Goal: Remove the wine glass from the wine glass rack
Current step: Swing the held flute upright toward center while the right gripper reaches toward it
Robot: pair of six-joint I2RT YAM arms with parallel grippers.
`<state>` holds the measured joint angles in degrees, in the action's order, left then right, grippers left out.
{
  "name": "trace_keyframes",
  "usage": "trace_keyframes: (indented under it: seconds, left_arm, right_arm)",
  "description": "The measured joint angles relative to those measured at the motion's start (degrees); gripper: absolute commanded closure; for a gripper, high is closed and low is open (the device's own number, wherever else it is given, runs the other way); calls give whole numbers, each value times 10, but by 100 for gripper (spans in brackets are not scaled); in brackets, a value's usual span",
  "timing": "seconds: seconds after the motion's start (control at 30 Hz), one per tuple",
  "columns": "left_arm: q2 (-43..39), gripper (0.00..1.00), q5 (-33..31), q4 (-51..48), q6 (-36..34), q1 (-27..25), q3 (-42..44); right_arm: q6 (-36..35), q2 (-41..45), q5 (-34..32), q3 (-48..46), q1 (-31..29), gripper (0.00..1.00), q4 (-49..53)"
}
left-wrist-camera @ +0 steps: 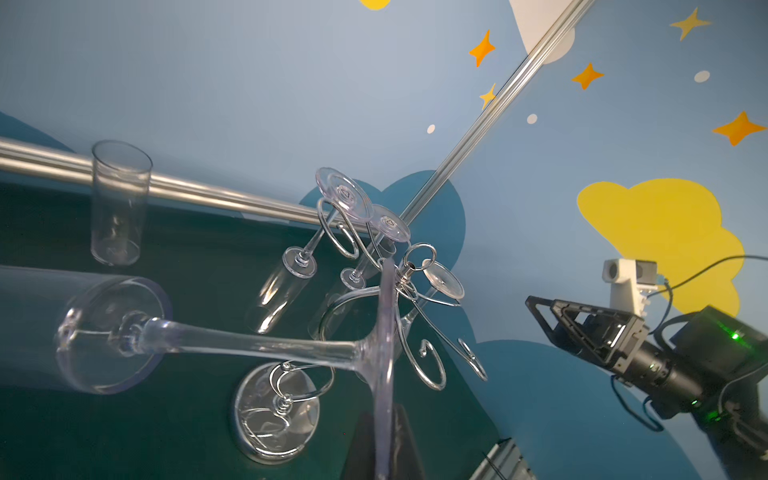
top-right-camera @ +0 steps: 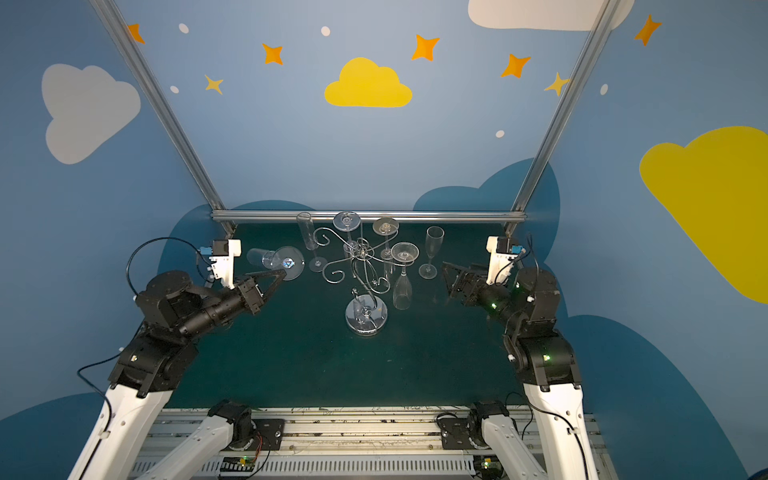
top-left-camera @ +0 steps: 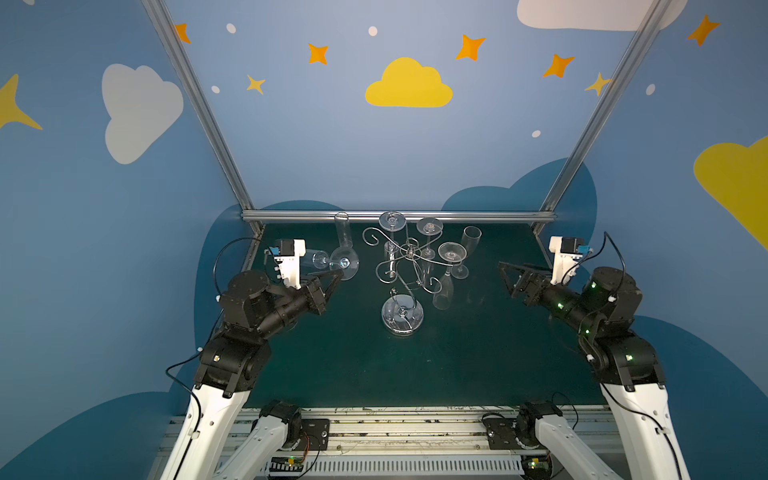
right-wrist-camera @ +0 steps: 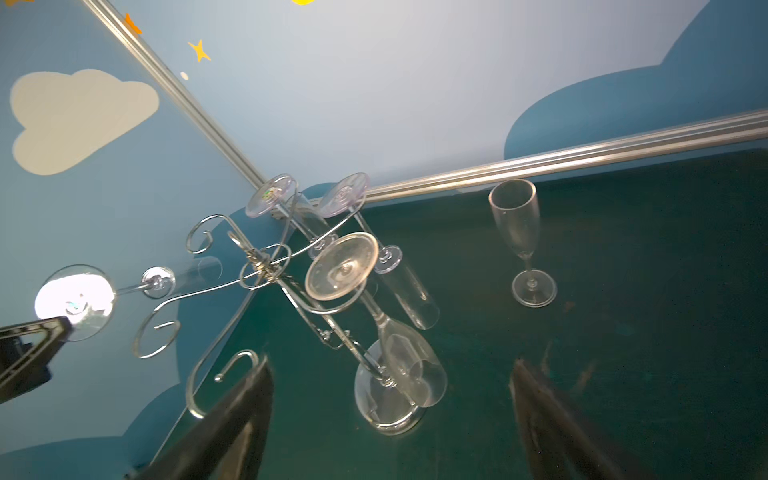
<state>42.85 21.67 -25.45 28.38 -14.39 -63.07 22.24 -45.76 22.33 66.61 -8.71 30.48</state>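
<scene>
- The dark green surface (top-left-camera: 478, 353) is carrying the wine glass rack (top-left-camera: 409, 251), which is standing near its far middle.
- Three hanging glasses (top-left-camera: 452, 251) are dangling foot-up from the rack's scrolled arms.
- The right gripper (top-left-camera: 506, 277) is hovering right of the rack, its jaws gaping with nothing between them.
- The left gripper (top-left-camera: 338, 273) is pinching the wine glass (top-left-camera: 320, 259) by the rim of its round foot, jaws closed.
- The wine glass is lying sideways, left of the rack and apart from its arms.
- A left flute (top-left-camera: 342, 232) and a right flute (top-left-camera: 470, 245) are standing upright, flanking the rack.
</scene>
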Motion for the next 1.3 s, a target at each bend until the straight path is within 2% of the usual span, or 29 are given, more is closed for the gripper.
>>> trace_keyframes:
  seconds: [0.13,0.43,0.73,1.3]
  left_arm:
    - [0,97,-14,-12,-78,-11,-16]
    - [21,97,-41,-7,-245,-75,-48]
    - [64,97,-101,-6,-391,-190,-76]
    - [89,97,-303,82,-667,-413,-68]
  right_arm:
    - [14,-37,41,45,-22,13,7]
    - [18,-117,79,141,-134,15,31]
    - [33,-187,107,221,-205,18,30]
    - [57,-238,128,271,-262,22,27]
